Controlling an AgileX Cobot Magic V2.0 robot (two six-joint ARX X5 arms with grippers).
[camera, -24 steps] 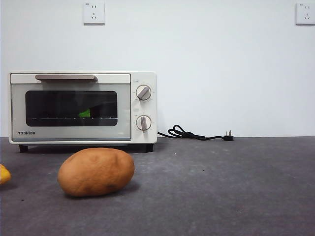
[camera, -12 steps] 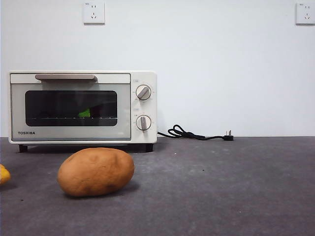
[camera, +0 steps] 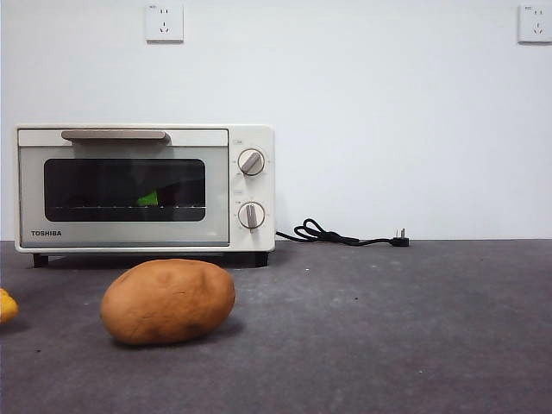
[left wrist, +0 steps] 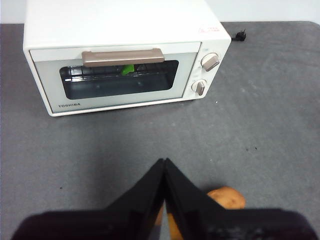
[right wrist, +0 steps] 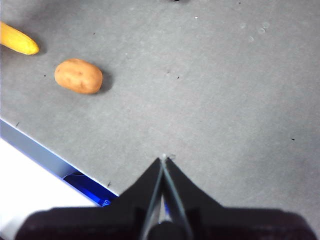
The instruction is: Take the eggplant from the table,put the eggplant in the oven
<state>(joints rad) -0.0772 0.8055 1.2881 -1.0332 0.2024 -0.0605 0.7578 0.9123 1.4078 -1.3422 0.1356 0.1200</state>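
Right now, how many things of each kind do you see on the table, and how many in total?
Cream-white toaster oven, door shut: 1
Green-capped eggplant, behind the oven's dark glass: 1
Rounded tan-brown potato: 1
Yellow vegetable, only partly in view: 1
Black power cord with plug: 1
Total: 5

Left gripper (left wrist: pixel 164 161) hovering high, jaws pressing together, holding nothing. Right gripper (right wrist: pixel 163 158) hanging raised likewise, jaws meeting at tips, holding nothing.
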